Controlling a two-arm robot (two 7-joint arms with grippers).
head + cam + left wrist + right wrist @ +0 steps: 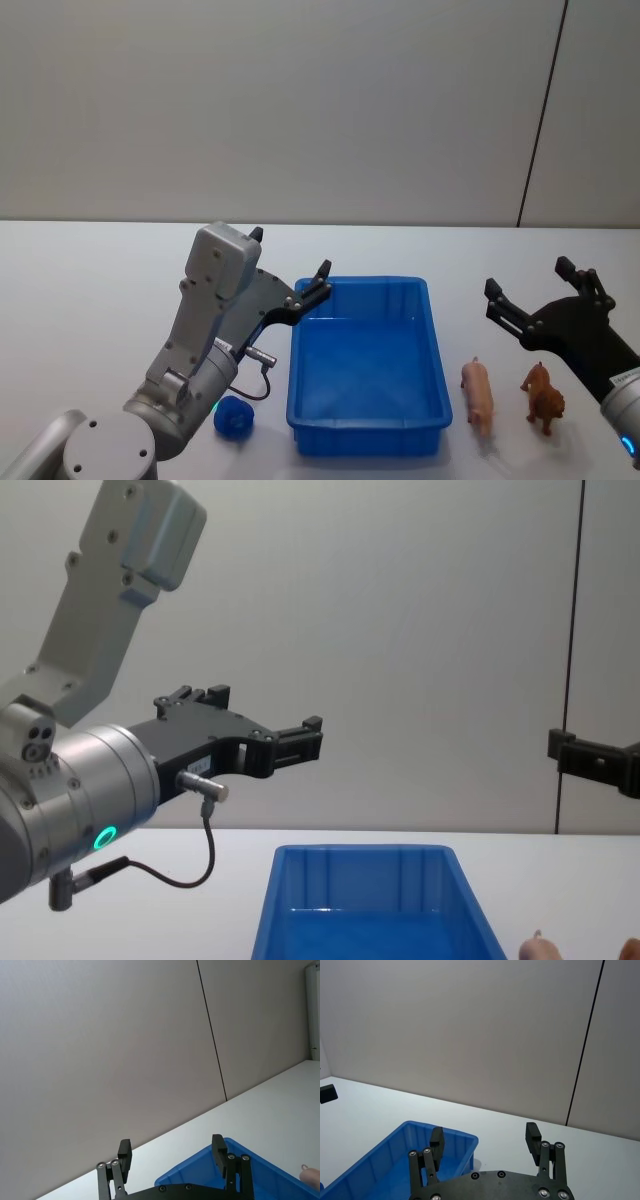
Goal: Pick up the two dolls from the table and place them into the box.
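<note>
Two grippers, both up off the table (90, 300) w/ fingers spread wide and nothing between them. We see the left gripper (290, 254) over the far left corner of the blue bin (366, 438). The right gripper (528, 277) hangs to the bin's right, beyond the toys there. Blue toy (233, 418) sits on the table just left of the bin's near corner, close by the left arm. Pink pig (478, 396) lies just right of the bin, approx. parallel to its wall, and a brown animal toy (544, 394) stands near it, farther right.
</note>
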